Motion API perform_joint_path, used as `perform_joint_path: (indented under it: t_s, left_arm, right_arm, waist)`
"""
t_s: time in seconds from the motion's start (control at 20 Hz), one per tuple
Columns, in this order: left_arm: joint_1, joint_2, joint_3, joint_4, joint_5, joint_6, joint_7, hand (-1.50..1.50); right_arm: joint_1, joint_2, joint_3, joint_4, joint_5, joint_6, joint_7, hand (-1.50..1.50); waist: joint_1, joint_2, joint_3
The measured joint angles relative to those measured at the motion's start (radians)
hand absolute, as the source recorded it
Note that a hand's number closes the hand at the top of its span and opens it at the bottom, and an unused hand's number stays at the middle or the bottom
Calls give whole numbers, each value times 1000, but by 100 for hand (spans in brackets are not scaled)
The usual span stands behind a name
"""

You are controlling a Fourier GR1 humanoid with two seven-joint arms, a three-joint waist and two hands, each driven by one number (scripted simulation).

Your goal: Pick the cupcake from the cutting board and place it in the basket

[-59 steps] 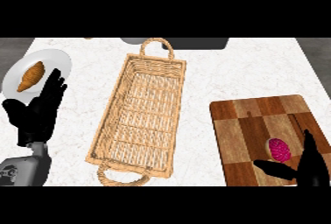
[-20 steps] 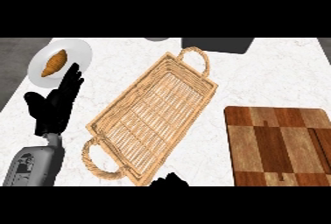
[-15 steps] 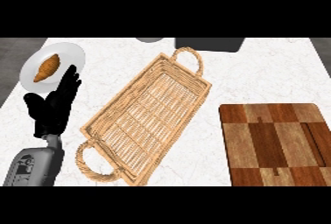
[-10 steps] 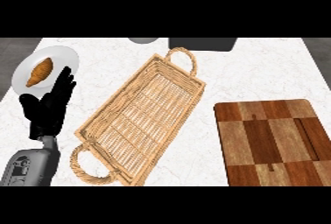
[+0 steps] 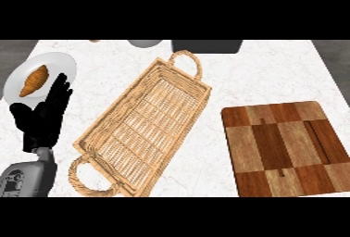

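The wicker basket (image 5: 140, 132) lies slanted on the white counter, with a handle at each end and nothing visible inside it. The wooden cutting board (image 5: 287, 146) sits at the right, and its top is bare. No cupcake shows anywhere. My left hand (image 5: 42, 118) rests open at the left, fingers pointing up, just left of the basket. My right hand is out of the picture.
A white plate (image 5: 58, 67) with a croissant (image 5: 34, 81) sits at the far left, partly behind my left hand. A dark box (image 5: 206, 45) and a grey round object (image 5: 145, 43) stand along the counter's back edge.
The cupcake and my right hand were on the cutting board 3 s ago; both are gone from view. The basket has turned to a slant. In the last half second nothing much moves.
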Motion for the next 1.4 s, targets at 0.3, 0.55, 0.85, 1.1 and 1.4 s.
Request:
perform_joint_path:
  t_s: [0.3, 0.55, 0.85, 1.1, 1.4]
  left_arm:
    - [2, 2, 2, -6, -3, 3, 2, 0]
    - [0, 7, 10, -3, 3, 0, 3, 0]
    - [-11, 11, 10, -8, 2, -2, 7, 0]
    - [-12, 4, -2, -5, 0, -6, 0, 0]
    - [-23, -8, -16, -4, -2, -8, 8, 0]
  right_arm:
    - [-30, -5, 4, 6, 63, -27, 60, 150]
    - [-66, -13, -31, 0, 114, -23, 115, 150]
    - [-135, -23, -69, -11, 221, 5, 220, 150]
    - [-194, -31, -90, -2, 277, 45, 310, 150]
    - [-270, -38, -125, 25, 306, 93, 422, 150]
  waist:
    - [-9, 1, 0]
    - [-13, 4, 0]
    - [-2, 6, -1]
    - [14, 12, -2]
    - [34, 16, -1]
